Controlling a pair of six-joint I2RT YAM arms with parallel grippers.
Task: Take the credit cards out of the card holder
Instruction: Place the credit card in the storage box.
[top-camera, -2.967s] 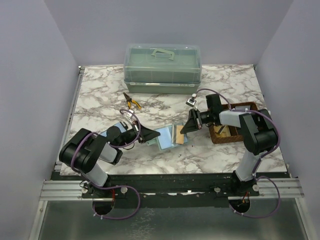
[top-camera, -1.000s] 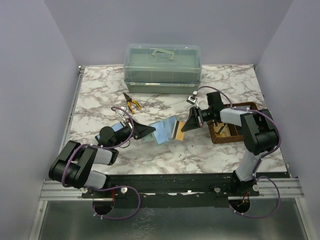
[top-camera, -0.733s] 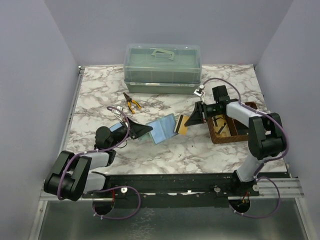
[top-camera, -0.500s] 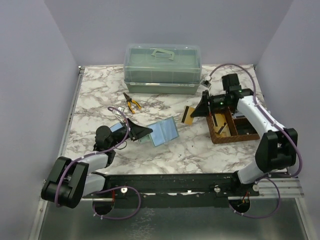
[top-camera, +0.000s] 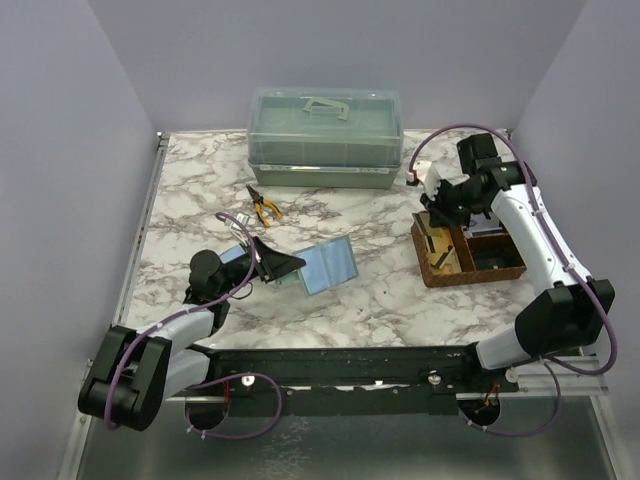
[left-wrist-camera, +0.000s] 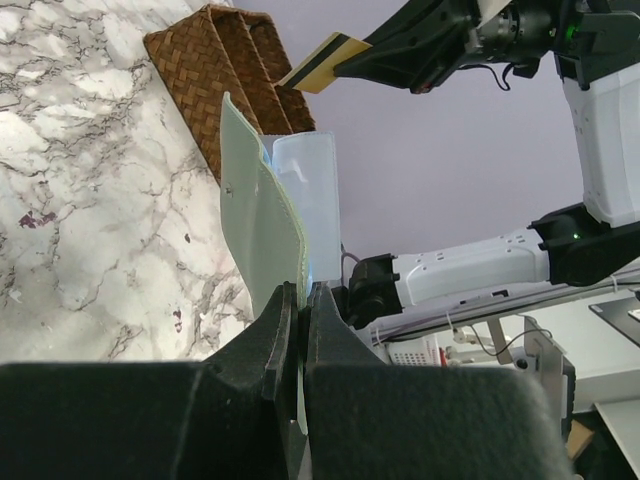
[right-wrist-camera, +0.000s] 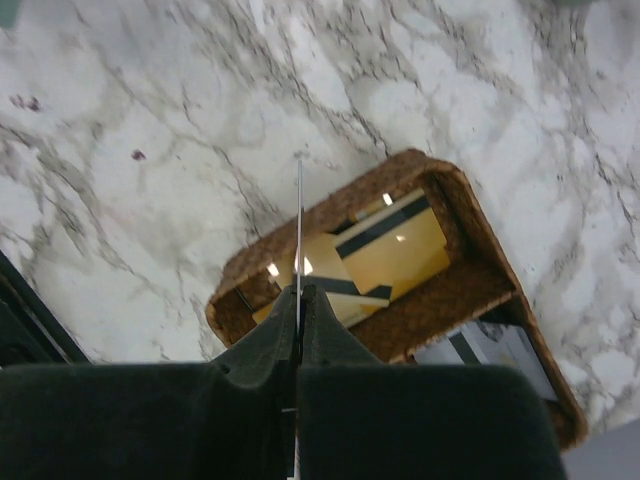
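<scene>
My left gripper (top-camera: 277, 266) is shut on one edge of the open card holder (top-camera: 327, 266), grey-green outside and blue inside, and holds it up off the table. The left wrist view shows its flap (left-wrist-camera: 265, 215) standing out of my shut jaws. My right gripper (top-camera: 437, 199) is shut on a thin credit card, seen edge-on (right-wrist-camera: 299, 215) in the right wrist view and as a gold card (left-wrist-camera: 324, 61) in the left wrist view. It hangs over the brown divided basket (top-camera: 505, 269). Gold credit cards (right-wrist-camera: 400, 245) lie in the basket's left compartment.
A translucent green lidded box (top-camera: 325, 135) stands at the back. Yellow-handled pliers (top-camera: 263, 207) lie in front of it. A black-framed blue panel (top-camera: 236, 256) lies under my left arm. A pale card (right-wrist-camera: 485, 345) lies in the basket's other compartment.
My right gripper pulled the gold card away from the holder and carried it right and back, over the basket. My left arm drew back slightly, still holding the holder.
</scene>
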